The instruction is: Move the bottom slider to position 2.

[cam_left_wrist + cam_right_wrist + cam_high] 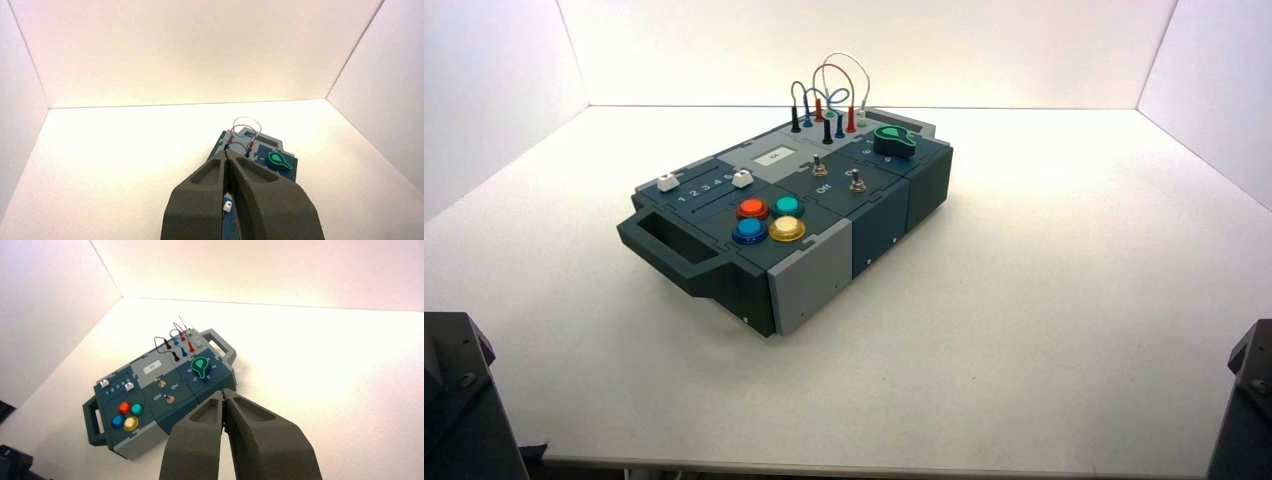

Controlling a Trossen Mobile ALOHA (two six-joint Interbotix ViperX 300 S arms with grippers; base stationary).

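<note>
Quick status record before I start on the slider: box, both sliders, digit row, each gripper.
box: dark blue-grey box on the white table, turned at an angle
sliders: two white knobs, one at the digit row's low end, one past its high end; which is the bottom slider I cannot tell
digit row: white digits between the knobs
left gripper: shut, raised, off the box
right gripper: shut, raised, off the box

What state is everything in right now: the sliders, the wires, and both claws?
bottom slider: at the 5 end, not at position 2.
other slider: at the 1 end.
wires: plugged in.
left claw: shut, empty, off the box.
right claw: shut, empty, off the box.
</note>
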